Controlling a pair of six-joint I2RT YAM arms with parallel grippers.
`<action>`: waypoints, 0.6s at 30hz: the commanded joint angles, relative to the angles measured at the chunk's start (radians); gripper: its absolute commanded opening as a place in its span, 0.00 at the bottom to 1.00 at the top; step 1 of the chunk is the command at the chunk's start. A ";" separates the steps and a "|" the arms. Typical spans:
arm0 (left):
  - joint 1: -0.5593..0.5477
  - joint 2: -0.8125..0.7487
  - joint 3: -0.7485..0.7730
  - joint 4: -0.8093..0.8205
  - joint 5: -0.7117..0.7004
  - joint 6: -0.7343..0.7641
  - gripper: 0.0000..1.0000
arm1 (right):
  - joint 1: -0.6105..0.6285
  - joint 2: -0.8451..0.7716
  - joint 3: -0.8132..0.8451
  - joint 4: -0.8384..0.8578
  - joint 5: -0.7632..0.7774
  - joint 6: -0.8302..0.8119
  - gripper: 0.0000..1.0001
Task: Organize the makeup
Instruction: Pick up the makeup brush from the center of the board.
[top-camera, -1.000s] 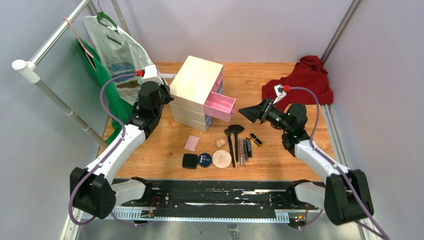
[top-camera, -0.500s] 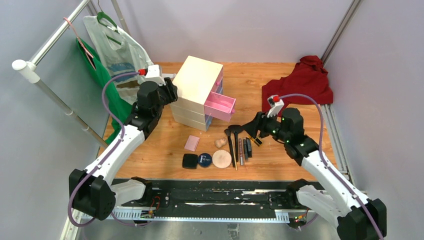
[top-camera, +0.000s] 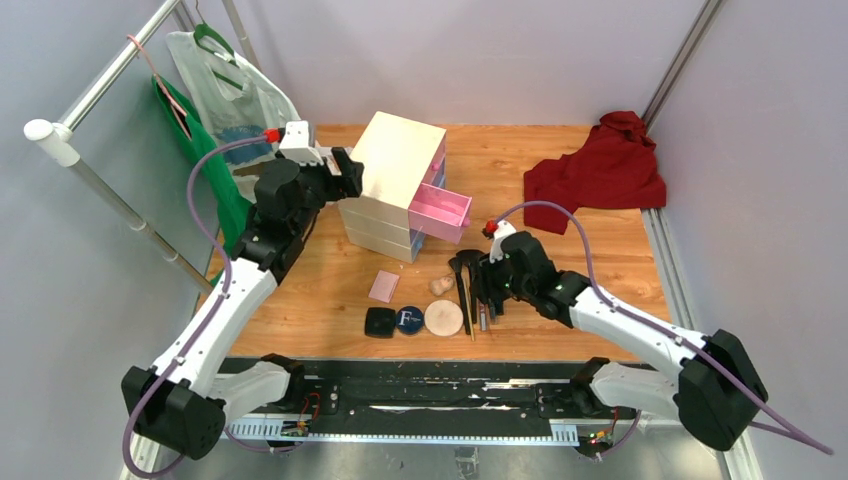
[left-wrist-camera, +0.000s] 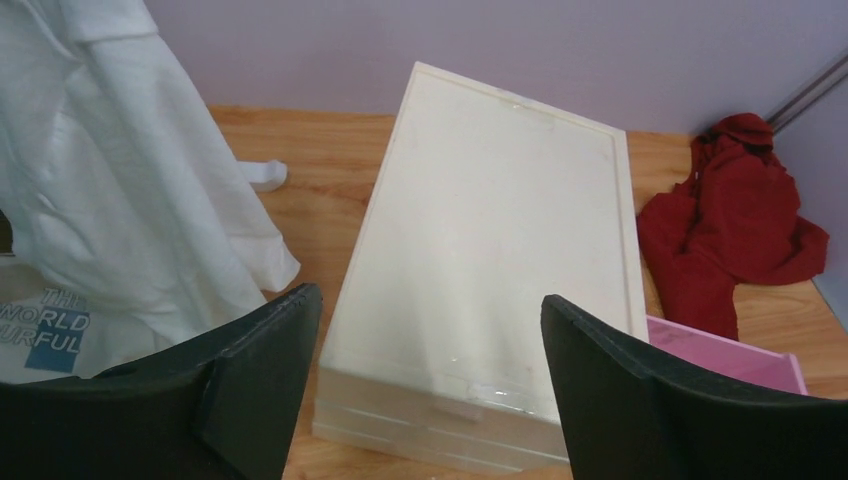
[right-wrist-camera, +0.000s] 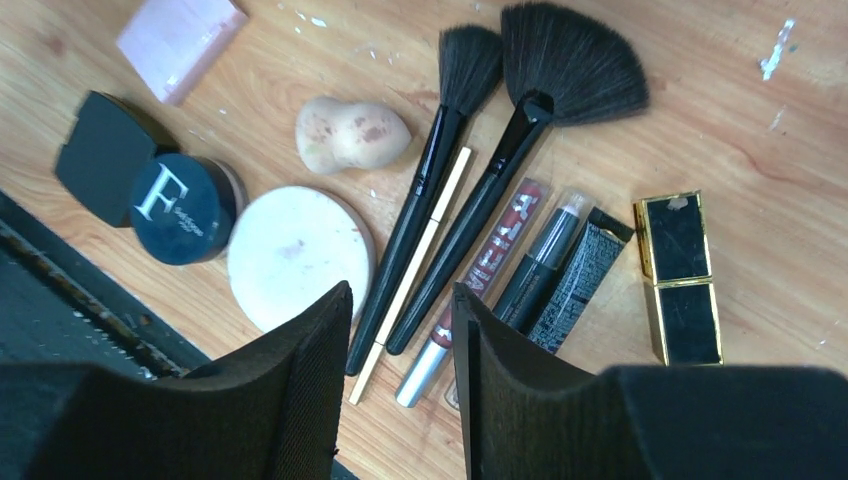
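Note:
The makeup lies in a row on the wooden table: black square compact (right-wrist-camera: 105, 155), navy compact (right-wrist-camera: 185, 208), beige puff (right-wrist-camera: 298, 255), pink square (right-wrist-camera: 180, 35), sponge (right-wrist-camera: 350, 133), two black brushes (right-wrist-camera: 470, 70), a gold pencil (right-wrist-camera: 430, 235), tubes (right-wrist-camera: 545, 260) and black-gold lipstick (right-wrist-camera: 680, 275). My right gripper (right-wrist-camera: 402, 290) hangs open just above the brush handles and pencil, holding nothing. In the top view it (top-camera: 487, 290) is over the row's right part. My left gripper (left-wrist-camera: 428, 298) is wide open and empty, facing the cream chest (left-wrist-camera: 500, 250) from its left end.
The chest (top-camera: 390, 170) has one pink drawer (top-camera: 440, 212) pulled out toward the right. A red cloth (top-camera: 600, 170) lies at the back right. A white bag (top-camera: 235, 100) hangs from a rail at the left, close behind my left arm.
My left gripper has opened from shut and shifted toward the chest's left end. My right arm has swung down and left over the makeup row, its jaws narrowing.

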 joint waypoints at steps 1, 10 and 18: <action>0.000 -0.056 0.004 0.003 0.036 -0.029 0.89 | 0.057 0.058 0.032 -0.015 0.092 -0.022 0.39; 0.001 -0.133 -0.072 -0.009 0.066 -0.065 0.98 | 0.113 0.163 0.029 0.050 0.164 -0.020 0.37; 0.001 -0.213 -0.129 -0.021 0.059 -0.080 0.98 | 0.169 0.282 0.050 0.110 0.245 -0.021 0.35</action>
